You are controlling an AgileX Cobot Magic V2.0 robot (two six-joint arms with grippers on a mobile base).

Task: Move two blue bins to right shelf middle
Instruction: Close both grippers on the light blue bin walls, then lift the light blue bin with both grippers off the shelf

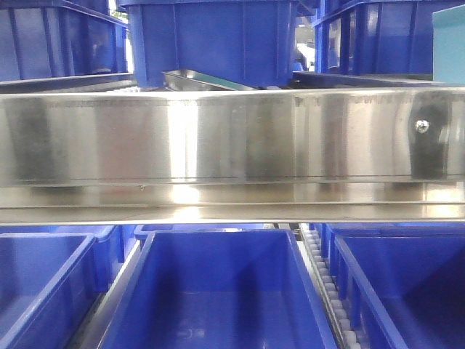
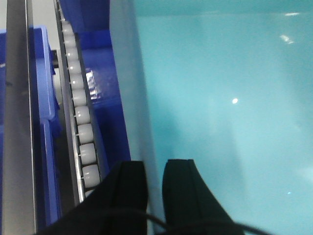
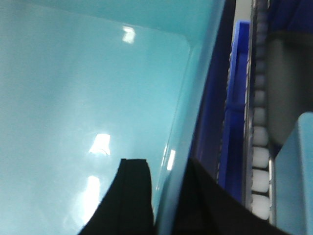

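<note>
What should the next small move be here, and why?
Probably a short, level push forward with both arms together. The left gripper and right gripper each straddle a side wall of the light blue bin, and a roller track runs close alongside. An uneven move could skew the bin against it.

Front view: level and close against the steel shelf rail [image 1: 232, 138], facing blue bins [image 1: 218, 291] above and below it. Both wrist views sit very near a pale teal bin [image 2: 220, 122], looking along its wall, a roller track [image 2: 80, 127] alongside.
</note>
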